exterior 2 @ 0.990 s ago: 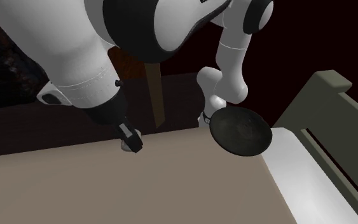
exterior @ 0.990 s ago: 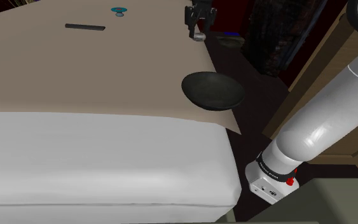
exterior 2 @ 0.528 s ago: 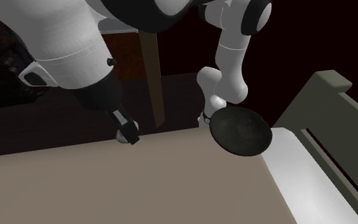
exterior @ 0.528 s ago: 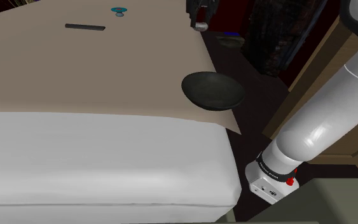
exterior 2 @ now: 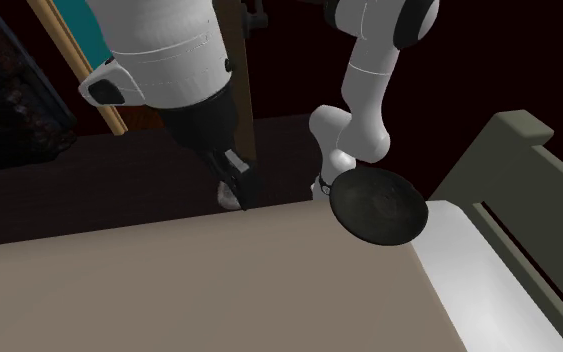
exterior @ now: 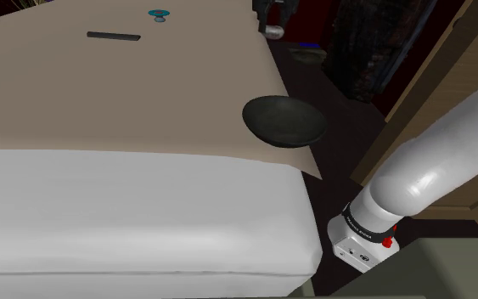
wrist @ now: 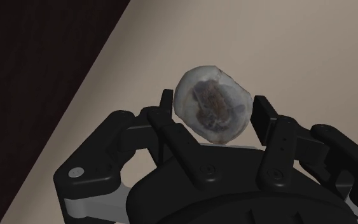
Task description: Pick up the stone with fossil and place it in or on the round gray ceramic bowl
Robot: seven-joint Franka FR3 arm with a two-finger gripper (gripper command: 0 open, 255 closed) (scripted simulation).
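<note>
I am gripping the stone [wrist: 213, 105] in my pincer [wrist: 213, 102], the two black fingers [wrist: 166, 108] pressing on its opposite sides. The stone is showing as a pale, rounded lump with a brown-grey rough patch in its middle. Beneath it the tan cover of the bed [wrist: 311, 44] is spreading out, with dark floor [wrist: 37, 70] running along its edge. In the shoulder view my pincer [exterior: 272, 21] is hanging at that picture's 12 o'clock, with the stone [exterior: 274, 32] at its tips over the tan cover's far corner; whether the stone is touching the cover I cannot tell. The bowl [exterior: 284, 121], dark and round, is sitting at 6 o'clock from the pincer, well apart, and is overhanging the cover's edge. A dark bar [exterior: 114, 36] and a small teal thing [exterior: 157, 13] are lying at about 9 o'clock from the pincer. In the second exterior view the pincer [exterior 2: 231, 190] is holding the stone [exterior 2: 229, 199] at the cover's far edge, at 9 o'clock from the bowl [exterior 2: 379, 205].
</note>
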